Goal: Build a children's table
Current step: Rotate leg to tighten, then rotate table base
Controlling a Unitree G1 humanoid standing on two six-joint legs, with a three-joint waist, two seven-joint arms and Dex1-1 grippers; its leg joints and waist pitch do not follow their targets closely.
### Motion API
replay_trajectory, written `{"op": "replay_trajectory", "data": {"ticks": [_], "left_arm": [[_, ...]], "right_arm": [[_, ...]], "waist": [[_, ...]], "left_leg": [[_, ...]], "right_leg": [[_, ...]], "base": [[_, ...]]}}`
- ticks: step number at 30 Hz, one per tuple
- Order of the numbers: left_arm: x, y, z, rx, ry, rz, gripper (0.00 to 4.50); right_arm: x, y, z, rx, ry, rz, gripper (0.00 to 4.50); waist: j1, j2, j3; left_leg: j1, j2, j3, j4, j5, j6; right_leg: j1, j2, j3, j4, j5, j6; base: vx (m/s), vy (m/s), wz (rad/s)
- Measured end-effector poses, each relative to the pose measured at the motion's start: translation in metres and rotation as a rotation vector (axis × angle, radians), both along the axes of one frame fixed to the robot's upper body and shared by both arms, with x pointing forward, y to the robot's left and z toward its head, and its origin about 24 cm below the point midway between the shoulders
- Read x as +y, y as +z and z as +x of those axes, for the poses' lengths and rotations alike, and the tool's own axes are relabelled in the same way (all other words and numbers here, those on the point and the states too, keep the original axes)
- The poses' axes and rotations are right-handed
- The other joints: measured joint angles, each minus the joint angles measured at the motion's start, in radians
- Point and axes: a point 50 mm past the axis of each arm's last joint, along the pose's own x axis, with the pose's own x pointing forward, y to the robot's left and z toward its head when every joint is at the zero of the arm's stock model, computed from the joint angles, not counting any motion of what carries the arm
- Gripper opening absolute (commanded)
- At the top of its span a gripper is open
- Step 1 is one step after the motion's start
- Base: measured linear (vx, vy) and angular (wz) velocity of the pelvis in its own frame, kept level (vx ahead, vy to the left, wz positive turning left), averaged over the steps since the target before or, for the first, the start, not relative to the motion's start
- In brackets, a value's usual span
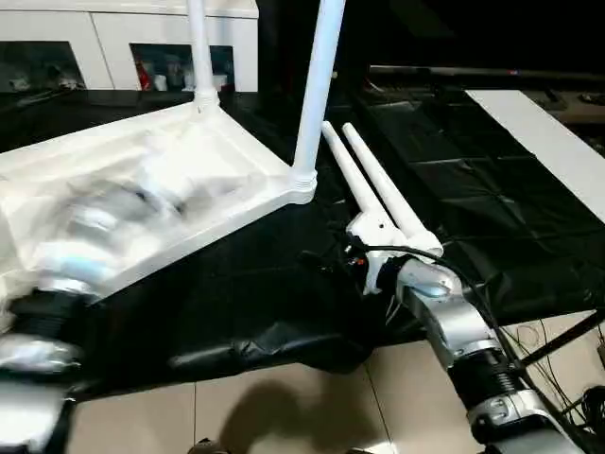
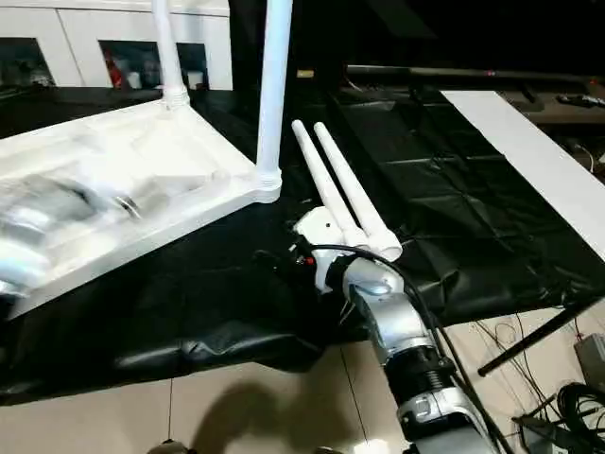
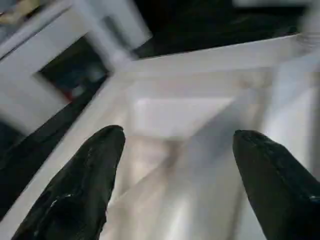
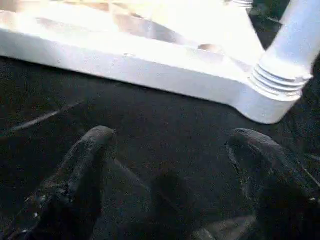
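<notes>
Tabletop [image 1: 142, 180] lay upside down with two legs [image 1: 317, 90] fitted — two loose legs [image 1: 378, 189] beside it; both grippers [image 3: 175, 145] [image 4: 167, 150] spread, empty

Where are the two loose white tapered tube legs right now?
In the left eye view, the two loose white tapered tube legs lie side by side on the black sheet, right of the upturned white plastic tabletop, beside the right gripper.
</notes>
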Motion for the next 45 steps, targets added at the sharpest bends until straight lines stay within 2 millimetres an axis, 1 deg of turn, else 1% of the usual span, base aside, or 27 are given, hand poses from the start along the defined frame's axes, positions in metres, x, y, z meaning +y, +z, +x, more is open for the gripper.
{"op": "replay_trajectory", "data": {"ticks": [3, 6, 8, 11, 13, 15, 17, 20, 22, 25, 28, 29, 31, 33, 34, 37, 38, 39, 41, 45], "left_arm": [[0.03, 0.001, -0.017, 0.016, 0.106, -0.042, 3.9], [0.068, 0.01, -0.036, 0.01, 0.24, 0.004, 3.9], [0.106, 0.016, -0.054, 0.007, 0.4, 0.055, 3.9], [0.13, 0.018, -0.071, 0.013, 0.515, 0.095, 3.9], [0.149, 0.012, -0.086, 0.067, 0.599, 0.167, 3.9], [0.165, 0.005, -0.101, 0.119, 0.675, 0.208, 3.9], [0.172, -0.004, -0.111, 0.173, 0.698, 0.22, 3.9], [0.173, -0.024, -0.117, 0.28, 0.668, 0.221, 3.9], [0.173, -0.032, -0.119, 0.313, 0.658, 0.225, 3.9], [0.176, -0.037, -0.122, 0.33, 0.662, 0.234, 3.9], [0.175, -0.045, -0.127, 0.386, 0.632, 0.208, 3.9], [0.174, -0.05, -0.13, 0.424, 0.611, 0.202, 3.9], [0.171, -0.05, -0.129, 0.438, 0.576, 0.206, 3.9], [0.168, -0.05, -0.133, 0.478, 0.531, 0.201, 3.9], [0.164, -0.048, -0.136, 0.508, 0.487, 0.191, 3.9], [0.141, -0.051, -0.136, 0.558, 0.296, 0.135, 3.9], [0.129, -0.054, -0.136, 0.56, 0.203, 0.109, 3.9], [0.123, -0.056, -0.135, 0.561, 0.149, 0.085, 3.9], [0.108, -0.06, -0.137, 0.576, 0.035, 0.049, 3.9], [0.087, -0.056, -0.134, 0.581, -0.089, 0.02, 3.9]], "right_arm": [[0.006, -0.002, -0.002, 0.006, 0.015, 0.004, 3.85], [0.011, -0.005, -0.006, 0.019, 0.036, 0.005, 3.85], [0.015, -0.006, -0.007, 0.022, 0.047, 0.008, 3.85], [0.015, -0.007, -0.008, 0.021, 0.048, 0.001, 3.85], [0.02, -0.006, -0.007, 0.022, 0.058, 0.005, 3.85], [0.019, -0.011, -0.007, 0.04, 0.052, -0.009, 3.85], [0.019, -0.015, -0.007, 0.058, 0.047, -0.017, 3.85], [0.024, -0.014, -0.005, 0.054, 0.052, -0.017, 3.85], [0.027, -0.011, -0.003, 0.04, 0.057, -0.019, 3.85], [0.028, -0.009, -0.003, 0.027, 0.057, -0.015, 3.85], [0.027, -0.011, -0.003, 0.032, 0.051, -0.016, 3.85], [0.027, -0.012, -0.003, 0.036, 0.048, -0.019, 3.85], [0.026, -0.015, -0.003, 0.047, 0.043, -0.022, 3.85], [0.027, -0.016, -0.003, 0.044, 0.045, -0.02, 3.85], [0.027, -0.016, -0.002, 0.043, 0.04, -0.02, 3.85], [0.024, -0.016, 0.003, 0.045, 0.006, -0.033, 3.85], [0.025, -0.015, 0.005, 0.038, 0.001, -0.034, 3.85], [0.025, -0.015, 0.006, 0.035, -0.001, -0.037, 3.85], [0.025, -0.017, 0.007, 0.04, -0.005, -0.053, 3.85], [0.022, -0.02, 0.01, 0.054, -0.03, -0.076, 3.85]], "waist": [[0.002, -0.001, 0.0], [0.002, -0.003, 0.0], [-0.001, -0.005, 0.0], [0.007, -0.006, -0.001], [0.004, -0.009, -0.002], [0.005, -0.015, -0.004], [0.009, -0.02, -0.005], [0.014, -0.02, -0.005], [0.015, -0.02, -0.005], [0.015, -0.02, -0.005], [0.014, -0.019, -0.005], [0.013, -0.019, -0.005], [0.015, -0.018, -0.004], [0.013, -0.015, -0.004], [0.012, -0.015, -0.004], [0.019, -0.011, -0.002], [0.024, -0.011, -0.002], [0.026, -0.011, -0.003], [0.027, -0.014, -0.004], [0.024, -0.014, -0.004]], "left_leg": [[-0.001, 0.0, 0.0, 0.001, 0.0, 0.0], [0.0, 0.0, 0.0, 0.001, 0.0, 0.0], [0.001, 0.0, -0.001, 0.001, 0.0, 0.0], [0.001, 0.0, -0.001, 0.001, 0.0, 0.0], [0.002, 0.0, -0.001, 0.001, 0.0, 0.0], [0.002, 0.0, -0.001, 0.001, 0.0, 0.0], [0.001, 0.0, -0.001, 0.001, 0.0, 0.0], [0.002, 0.0, -0.001, 0.001, 0.0, 0.0], [0.002, 0.0, -0.002, 0.001, 0.0, 0.0], [0.002, 0.0, -0.003, 0.0, 0.0, 0.0], [0.003, 0.0, -0.003, 0.001, 0.0, 0.0], [0.003, -0.001, -0.003, 0.001, 0.0, 0.0], [0.004, 0.0, -0.003, 0.001, 0.0, 0.0], [0.004, -0.001, -0.003, 0.001, 0.0, 0.0], [0.004, -0.001, -0.003, 0.001, 0.0, 0.0], [0.004, -0.001, -0.001, 0.0, 0.0, 0.0], [0.004, -0.001, -0.001, 0.0, 0.0, 0.0], [0.004, -0.001, -0.001, 0.0, 0.0, 0.0], [0.004, -0.001, -0.001, 0.001, 0.0, 0.0], [0.004, -0.001, -0.001, 0.0, 0.0, 0.0]], "right_leg": [[0.0, 0.0, 0.0, 0.0, 0.0, 0.0], [0.0, 0.0, 0.0, 0.0, 0.0, 0.0], [0.001, 0.0, 0.0, 0.0, 0.0, 0.001], [0.002, 0.0, 0.0, 0.0, 0.0, 0.001], [0.001, 0.0, 0.0, 0.0, 0.0, 0.001], [0.001, 0.0, 0.0, 0.0, -0.001, 0.001], [0.002, 0.0, 0.0, -0.001, -0.001, 0.001], [0.002, -0.001, 0.0, 0.0, 0.0, 0.001], [0.002, -0.001, 0.0, 0.0, 0.0, 0.001], [0.002, 0.0, 0.0, 0.001, 0.0, 0.001], [0.003, 0.0, 0.0, 0.0, 0.0, 0.001], [0.003, 0.0, 0.0, 0.0, 0.0, 0.001], [0.004, 0.0, 0.0, 0.0, 0.0, 0.001], [0.003, 0.0, 0.0, 0.0, 0.0, 0.001], [0.003, 0.0, 0.001, 0.0, 0.0, 0.001], [0.003, -0.002, 0.003, -0.001, 0.0, 0.001], [0.003, -0.002, 0.003, 0.0, 0.0, 0.001], [0.003, -0.001, 0.003, 0.0, 0.0, 0.001], [0.003, -0.001, 0.003, 0.0, 0.0, 0.001], [0.003, 0.0, 0.003, 0.001, 0.0, 0.001]], "base": [[0.0, 0.0, 0.0], [0.0, 0.0, 0.0], [0.0, 0.0, 0.0], [0.0, 0.0, 0.0], [0.0, 0.0, 0.0], [0.0, 0.0, 0.0], [0.0, 0.0, 0.0], [0.0, 0.0, 0.0], [0.0, 0.0, 0.0], [0.0, 0.0, 0.0], [0.0, 0.0, 0.0], [0.0, 0.0, 0.0], [0.0, 0.0, 0.0], [0.0, 0.0, 0.0], [0.0, 0.0, 0.0], [0.0, 0.0, 0.0], [0.0, 0.0, 0.0], [0.0, 0.0, 0.0], [0.0, 0.0, 0.0], [0.0, 0.0, 0.0]]}}
